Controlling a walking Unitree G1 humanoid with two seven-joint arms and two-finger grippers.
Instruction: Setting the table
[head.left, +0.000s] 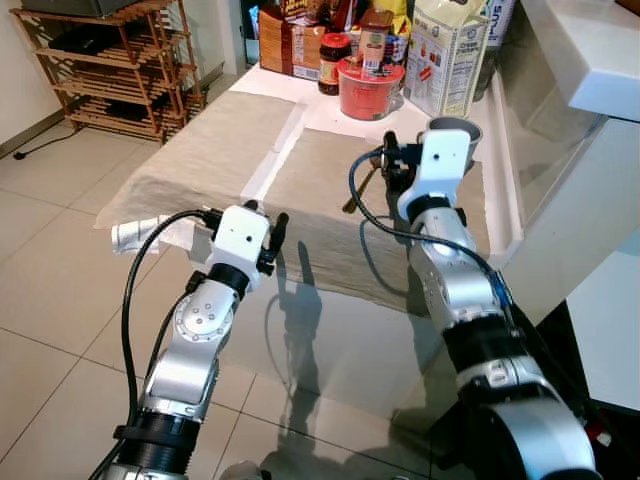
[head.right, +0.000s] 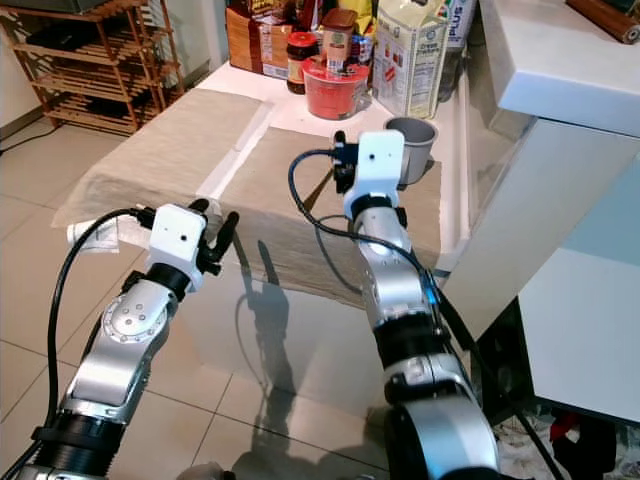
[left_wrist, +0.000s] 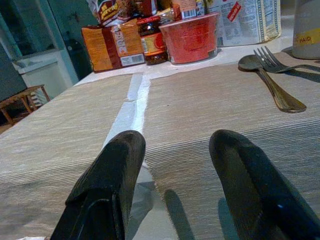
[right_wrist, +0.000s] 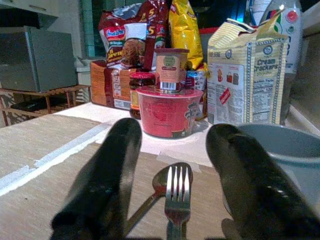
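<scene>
Two beige placemats lie side by side on the table, the left one (head.left: 215, 140) bare. On the right placemat (head.left: 320, 215) a spoon (right_wrist: 161, 183) and a fork (right_wrist: 178, 194) rest together beside a grey cup (head.left: 456, 129). My right gripper (right_wrist: 175, 131) hovers open just above the fork and spoon, with nothing between its fingers. Near the table's front edge my left gripper (head.left: 268, 215) stands open and empty, pointing along the strip between the mats. The left wrist view has the spoon (left_wrist: 267, 80) and fork (left_wrist: 272, 61) far ahead.
At the table's back stand a red bowl (head.left: 370, 88), a jar (head.left: 335, 62), a cracker carton (head.left: 448, 55) and snack packs. A white counter (head.left: 590, 50) closes off the right side. A wooden rack (head.left: 110, 60) stands far left. A white roll (head.left: 140, 234) lies at the front left corner.
</scene>
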